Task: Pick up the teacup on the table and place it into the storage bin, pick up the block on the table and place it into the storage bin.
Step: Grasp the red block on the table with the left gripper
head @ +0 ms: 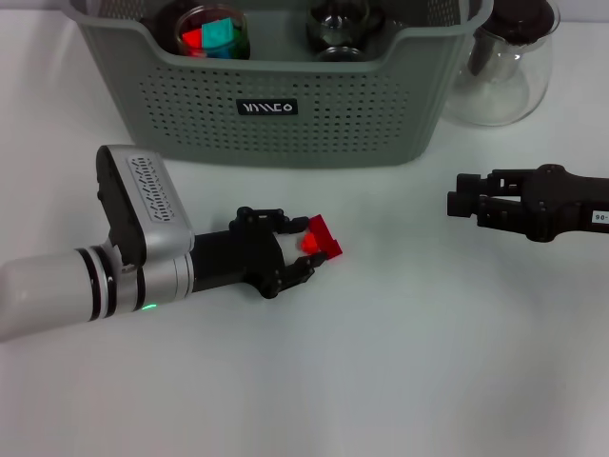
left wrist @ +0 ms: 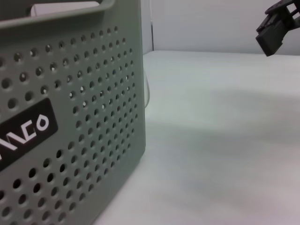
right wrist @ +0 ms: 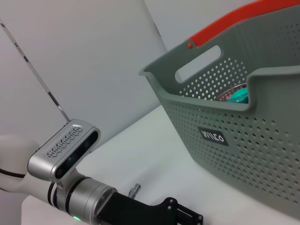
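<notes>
Low on the white desk [head: 400, 381], the left hand [head: 306, 249] lies just in front of the large grey-green perforated plastic storage bin [head: 285, 114], its black fingers [head: 285, 276] still open around a small red block [head: 322, 240] at desk level. Inside the bin, toward its left end, sits a round clear cup holding red and teal pieces [head: 209, 33], with another clear glass vessel [head: 338, 33] beside it. Farther right, a clear glass teapot with a black lid [head: 504, 62] stands just beside the bin. The right hand [head: 466, 203] hovers apart; whether it is open cannot be told.
</notes>
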`<action>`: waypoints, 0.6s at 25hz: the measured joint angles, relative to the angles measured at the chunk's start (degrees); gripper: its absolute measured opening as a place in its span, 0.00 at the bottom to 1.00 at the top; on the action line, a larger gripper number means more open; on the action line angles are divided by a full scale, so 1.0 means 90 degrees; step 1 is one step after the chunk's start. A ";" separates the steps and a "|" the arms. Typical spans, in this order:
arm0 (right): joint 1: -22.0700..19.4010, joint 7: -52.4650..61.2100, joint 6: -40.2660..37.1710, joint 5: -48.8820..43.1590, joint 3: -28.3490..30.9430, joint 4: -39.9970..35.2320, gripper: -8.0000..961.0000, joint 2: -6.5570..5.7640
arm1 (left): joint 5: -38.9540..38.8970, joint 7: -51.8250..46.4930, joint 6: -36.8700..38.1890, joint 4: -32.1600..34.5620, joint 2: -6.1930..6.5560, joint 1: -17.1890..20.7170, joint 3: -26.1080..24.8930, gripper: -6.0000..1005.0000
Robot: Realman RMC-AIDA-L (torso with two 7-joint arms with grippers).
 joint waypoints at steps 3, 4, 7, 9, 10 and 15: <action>0.0000 0.0000 0.0000 0.0000 0.0003 0.0000 0.45 0.0000 | 0.0000 0.0000 -0.0028 -0.0012 0.0000 -0.0020 0.0010 0.49; 0.0000 0.0000 0.0000 0.0000 0.0004 0.0000 0.45 0.0000 | 0.0000 -0.0002 -0.0034 -0.0013 0.0000 -0.0023 0.0016 0.48; 0.0000 -0.0001 0.0003 -0.0006 0.0006 0.0000 0.45 0.0000 | 0.0000 -0.0011 -0.0046 -0.0015 0.0000 -0.0025 0.0019 0.47; 0.0000 -0.0004 0.0004 -0.0010 0.0007 0.0000 0.45 0.0000 | 0.0001 -0.0031 -0.0039 -0.0017 0.0000 -0.0026 0.0016 0.43; 0.0000 -0.0006 0.0004 -0.0009 0.0007 0.0000 0.45 0.0000 | 0.0001 -0.0044 -0.0028 -0.0017 0.0000 -0.0025 0.0014 0.39; 0.0000 -0.0003 0.0004 -0.0005 0.0008 0.0000 0.45 0.0000 | 0.0026 -0.0412 0.0321 0.0156 0.0041 0.0064 -0.0006 0.22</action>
